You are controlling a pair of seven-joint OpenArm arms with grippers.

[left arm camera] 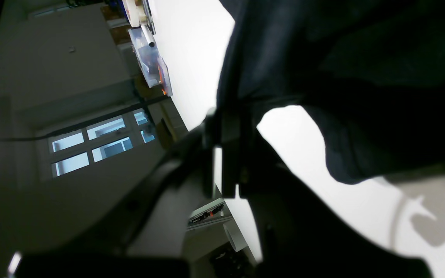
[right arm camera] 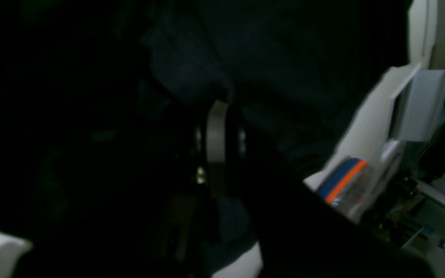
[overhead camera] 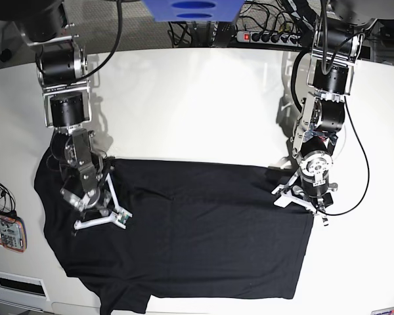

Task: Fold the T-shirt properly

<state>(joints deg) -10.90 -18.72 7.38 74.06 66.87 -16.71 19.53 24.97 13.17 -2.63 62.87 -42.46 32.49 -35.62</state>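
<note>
1. Right fingers (overhead camera: 98, 213) and left fingers (overhead camera: 301, 200) are both clenched on the plain black matte cloth T-shirt (overhead camera: 197, 236).
2. Between them its long axis spans the white worktop (overhead camera: 197, 98); the folded top edge lies just beyond.

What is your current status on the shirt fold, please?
Left gripper and right gripper shut on black T-shirt. Shirt spread on white table. Nothing in the way.

1. A white table (overhead camera: 197, 98) fills most of the base view.
2. A white power strip (overhead camera: 266, 37) with a red switch lies at the upper right.
3. A blue panel (overhead camera: 190, 10) sits at top centre.
4. A phone-like device (overhead camera: 5, 231) rests at the left edge.
</note>
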